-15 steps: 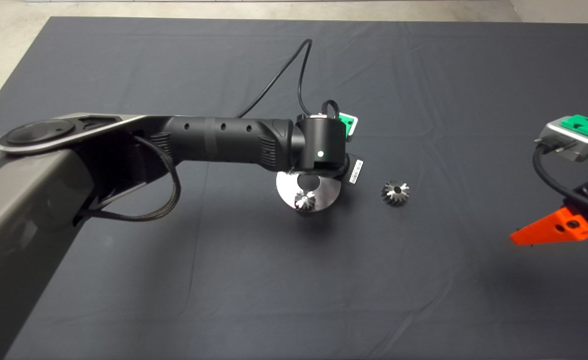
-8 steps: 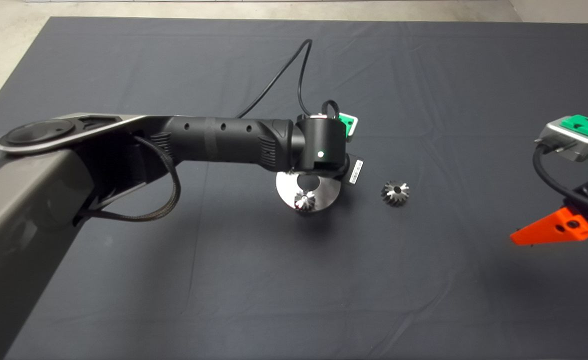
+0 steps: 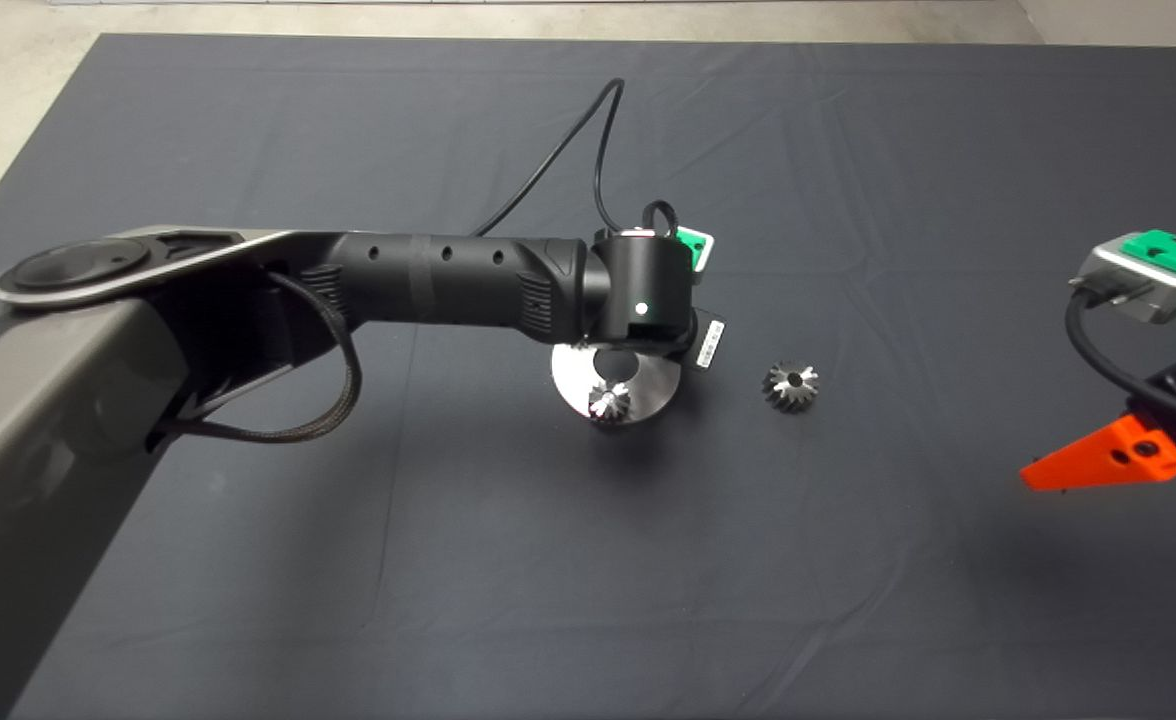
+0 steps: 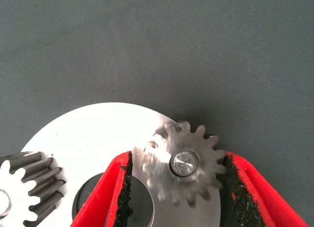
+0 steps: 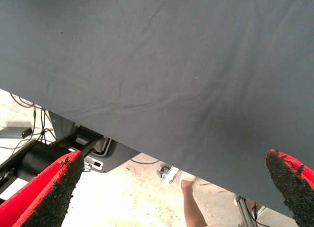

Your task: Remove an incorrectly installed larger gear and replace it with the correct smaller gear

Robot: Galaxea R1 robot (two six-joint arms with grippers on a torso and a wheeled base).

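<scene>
The larger gear point(image 3: 790, 386), dark with flaring slanted teeth, lies loose on the mat to the right of a round steel plate point(image 3: 663, 390). My left arm reaches over the plate and its wrist hides the gripper in the head view. In the left wrist view my left gripper point(image 4: 179, 157) straddles the smaller gear point(image 4: 184, 163), which sits on a peg at the plate's point(image 4: 98, 134) rim. The left pad stands clear of its teeth. Another small gear point(image 4: 29, 183) sits on the plate beside it. My right gripper point(image 3: 1108, 460) waits open at the right edge.
A small gear point(image 3: 610, 400) shows on the plate's near edge in the head view. A black cable point(image 3: 588, 140) runs from the left wrist across the far mat. The right wrist view shows the mat's edge, floor and a person's leg point(image 5: 189, 202).
</scene>
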